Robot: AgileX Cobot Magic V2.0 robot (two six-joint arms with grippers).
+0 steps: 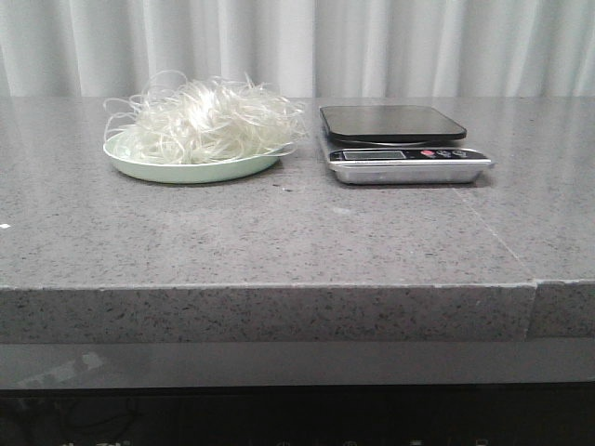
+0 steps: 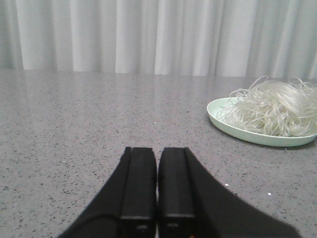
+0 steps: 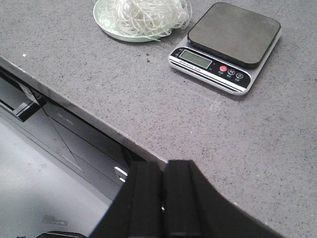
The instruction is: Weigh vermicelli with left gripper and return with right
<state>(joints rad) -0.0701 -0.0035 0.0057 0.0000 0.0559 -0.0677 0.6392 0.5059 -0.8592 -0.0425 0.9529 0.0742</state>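
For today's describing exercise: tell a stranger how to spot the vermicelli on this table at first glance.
Start at the grey speckled table in front of the white curtain. On it, left of the kitchen scale, sits a pale green plate. The vermicelli is heaped on that plate: a fluffy tangle of thin, translucent white strands, the only loose, wiry thing there, unlike the smooth plate and flat dark-topped scale.

The fluffy bundle of thin, translucent white vermicelli strands (image 1: 206, 121) lies heaped in the pale green round plate (image 1: 191, 170), which sits on the speckled grey stone table (image 1: 279, 242) just left of the flat digital kitchen scale (image 1: 402, 143). From the left gripper (image 2: 157, 163), whose jaws are pressed together low over the table, the plate lies ahead and to the right. From the right gripper (image 3: 163, 173), jaws likewise together and poised above the table's near edge, the scale lies ahead with the plate beside it.
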